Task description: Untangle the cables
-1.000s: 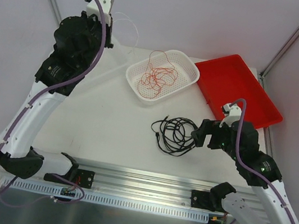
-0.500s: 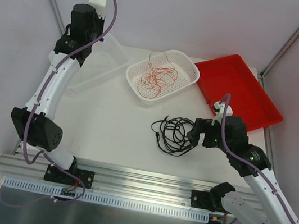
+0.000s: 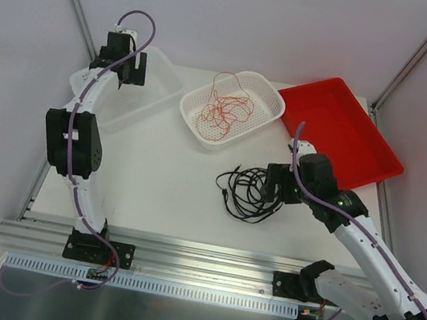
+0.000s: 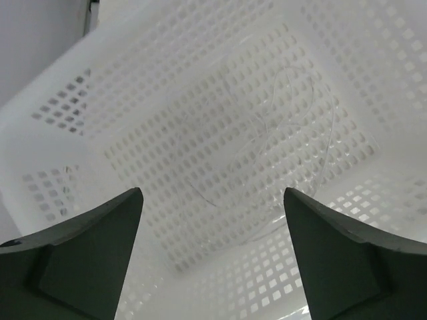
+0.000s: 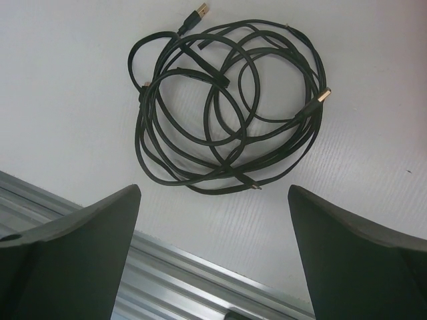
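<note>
Left gripper (image 4: 212,193): both dark fingers stand well apart with nothing between them; it hangs over the left basket, pointing down into it.
Right gripper (image 5: 213,190): fingers spread wide, gripping nothing; it hovers above the black cables, at their right side in the overhead view, and is not touching them.
Black cables (image 5: 227,107): 1 loose tangled coil lying flat on the table, in front of the middle basket and apart from it; 2 gold-tipped plugs stick out of the loops, 1 at the top and 1 at the right in the right wrist view.
Red-orange cables (image 3: 225,111): thin loops tangled together inside the middle basket, with 1 loop reaching up toward its far wall.
Left basket (image 4: 87,100): white and perforated, at the far left of the table; a thin pale wire (image 4: 207,198) lies curled on its floor.
Middle basket (image 3: 193,101): white and perforated, set at an angle at the far middle of the table, its right side just beside the red tray.
Red tray (image 3: 347,136): shallow, angled, at the far right of the table.
Table (image 3: 154,175): white top carrying both baskets, the tray and the black coil.
Rail (image 5: 187,273): metal strip along the table's near edge, just below the black coil in the right wrist view.
</note>
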{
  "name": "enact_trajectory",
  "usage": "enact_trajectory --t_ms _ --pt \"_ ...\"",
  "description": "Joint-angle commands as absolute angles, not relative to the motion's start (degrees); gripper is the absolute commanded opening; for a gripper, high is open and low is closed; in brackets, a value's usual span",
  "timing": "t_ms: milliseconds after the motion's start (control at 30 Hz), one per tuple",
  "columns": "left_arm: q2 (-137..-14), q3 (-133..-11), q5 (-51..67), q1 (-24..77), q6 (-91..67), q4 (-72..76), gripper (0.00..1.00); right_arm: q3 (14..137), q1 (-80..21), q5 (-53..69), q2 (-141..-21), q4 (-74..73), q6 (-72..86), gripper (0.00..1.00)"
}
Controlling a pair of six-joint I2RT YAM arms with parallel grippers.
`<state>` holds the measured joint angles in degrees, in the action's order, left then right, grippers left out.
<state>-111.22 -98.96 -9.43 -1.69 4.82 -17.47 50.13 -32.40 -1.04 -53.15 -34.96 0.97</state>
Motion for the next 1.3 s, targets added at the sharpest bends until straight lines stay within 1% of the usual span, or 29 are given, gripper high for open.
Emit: enact_trajectory --t_ms 0,67,200,300,367,400,433,500,533,567,600,633,733,833,900,1000,1067,1267 --pt "-107.32 -97.21 -10.27 -2.28 1.94 -15.73 0.90 51.85 -32.52 -0.62 -54.49 -31.64 0.26 0.98" --pt "-104.09 -95.28 -10.90 -2.29 1.50 -15.73 0.99 52.29 -32.52 -0.70 -55.63 -31.29 -1.05 0.97" --pt "-96.34 -89.58 -9.24 -2.28 0.09 -15.91 0.99 51.77 -31.12 -1.14 -57.91 -30.76 -0.71 0.97" --pt "-89.14 -84.49 -3.71 -2.11 -4.73 -16.43 0.99 50.02 -28.58 -0.62 -59.58 -29.45 -0.26 0.96" --pt "-83.53 -81.40 2.44 -2.11 -8.77 -16.70 0.99 48.87 -26.12 1.47 -60.81 -29.00 2.01 0.93" --pt "-81.67 -77.99 4.98 -2.11 -10.01 -16.79 0.99 48.69 -25.41 2.02 -62.04 -28.92 3.15 0.92" --pt "-77.74 -76.13 8.58 -2.11 -12.11 -16.87 0.99 48.34 -24.88 2.80 -62.75 -28.57 3.51 0.89" --pt "-73.76 -70.26 11.24 -1.85 -13.44 -17.31 0.99 47.20 -24.26 3.42 -63.63 -27.69 4.30 0.83" --pt "-69.74 -68.31 12.21 -1.85 -13.88 -17.40 0.99 46.85 -24.17 4.56 -63.81 -26.55 4.39 0.76" --pt "-67.52 -66.20 14.13 -1.76 -13.89 -17.58 0.99 46.58 -24.34 5.09 -64.07 -26.11 4.57 0.73" --pt "-65.59 -62.27 14.93 -1.76 -13.89 -18.10 0.99 46.32 -24.26 5.53 -64.42 -25.67 4.66 0.70" --pt "-61.65 -60.23 15.81 -1.76 -13.36 -18.45 0.99 45.97 -24.34 6.15 -65.12 -25.14 4.92 0.64" --pt "-53.74 -52.14 17.40 -1.76 -12.57 -19.51 0.99 45.97 -25.04 6.77 -66.70 -24.18 5.53 0.54" --pt "-47.23 -44.23 18.54 -1.50 -12.92 -19.42 0.99 46.23 -27.59 6.42 -68.20 -22.33 6.50 0.50" --pt "-45.36 -39.84 20.21 -1.15 -13.10 -19.34 0.99 46.49 -30.05 5.72 -70.57 -21.19 7.82 0.50" --pt "-44.03 -36.49 20.57 -0.18 -12.05 -18.55 0.99 47.11 -31.81 2.74 -73.91 -18.47 9.75 0.48" --pt "-44.21 -35.69 19.60 1.48 -11.52 -17.67 0.99 48.24 -31.99 1.76 -75.58 -17.76 10.28 0.44" --pt "-47.19 -36.21 20.12 1.93 -11.34 -17.31 0.99 51.41 -31.99 -5.09 -80.32 -16.00 9.85 0.39"
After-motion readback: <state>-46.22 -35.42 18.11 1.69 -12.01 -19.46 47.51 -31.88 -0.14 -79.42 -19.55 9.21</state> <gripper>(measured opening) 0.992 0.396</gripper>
